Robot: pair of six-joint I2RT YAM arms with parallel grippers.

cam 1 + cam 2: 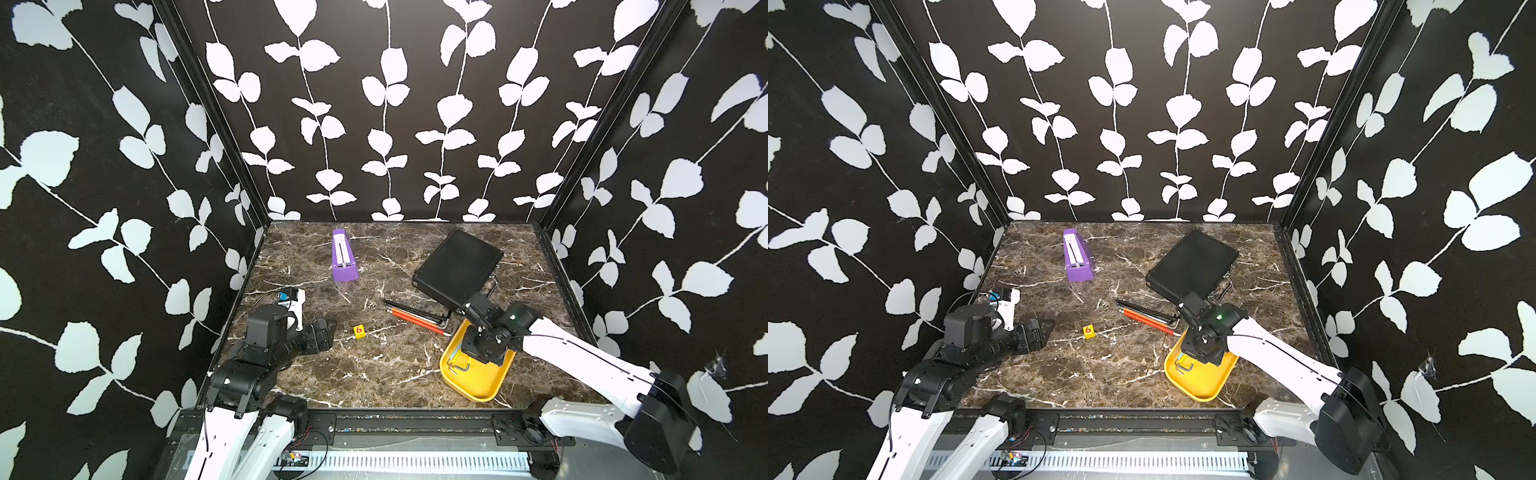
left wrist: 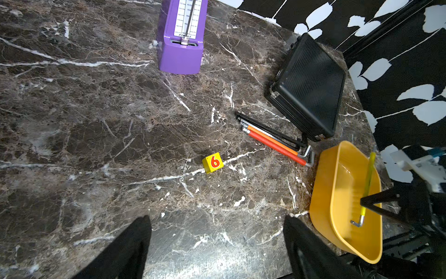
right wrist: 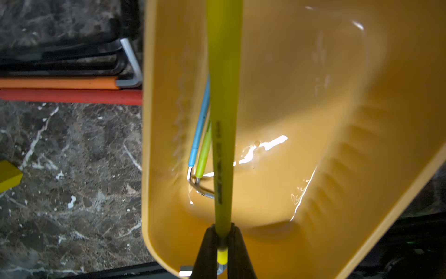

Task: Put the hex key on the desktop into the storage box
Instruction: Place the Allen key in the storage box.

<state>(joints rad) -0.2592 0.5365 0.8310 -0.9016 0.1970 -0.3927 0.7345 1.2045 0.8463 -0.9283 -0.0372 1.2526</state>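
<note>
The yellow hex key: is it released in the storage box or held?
Held: the right gripper is shut on the yellow hex key over the storage box; whether it touches the box, cannot tell.

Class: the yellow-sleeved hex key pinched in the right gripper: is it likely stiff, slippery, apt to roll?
Probably stiff: the yellow-sleeved hex key runs straight from the right gripper without sagging. Pinched near its bent end, it may swivel. The bend should stop it rolling in the storage box.

Hex keys [image 1: 415, 316] on desktop [image 1: 374, 374], before case [image 1: 459, 266], beside storage box [image 1: 478, 386]
</note>
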